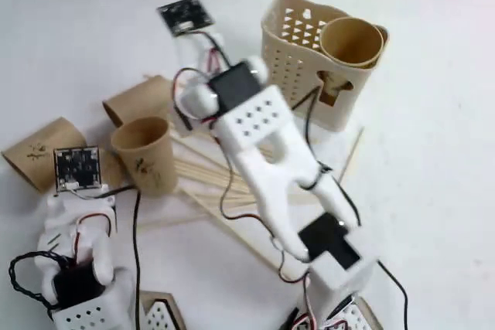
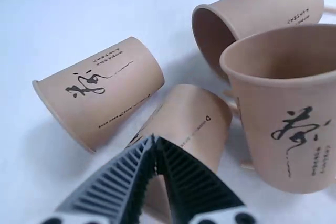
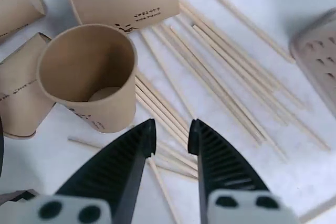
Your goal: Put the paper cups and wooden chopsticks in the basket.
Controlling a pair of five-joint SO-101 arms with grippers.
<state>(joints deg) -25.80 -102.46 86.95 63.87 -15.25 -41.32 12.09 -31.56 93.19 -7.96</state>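
Cream plastic, the basket (image 1: 298,52) stands near the far edge of the worktop (image 1: 433,152), opposite the arms' bases. One paper cup (image 1: 352,40) already sits upright in its right end. Wooden chopsticks (image 1: 205,179) lie scattered flat across the middle of the worktop, between the basket and the near edge, partly under the right arm (image 1: 263,152). Toward the left edge stands an upright cup (image 1: 145,152), mouth up, with three more cups on their sides around it. A far cup (image 1: 143,96) lies beyond it, an outer cup (image 1: 35,151) lies nearest the left edge, and a middle cup (image 2: 191,121) lies between those two, just beside the upright one. The left gripper (image 2: 155,142) hangs over the middle cup with its jaws pressed together, holding nothing. The right gripper (image 3: 171,129) hovers above the chopsticks just beside the upright cup, its jaws a little apart and empty.
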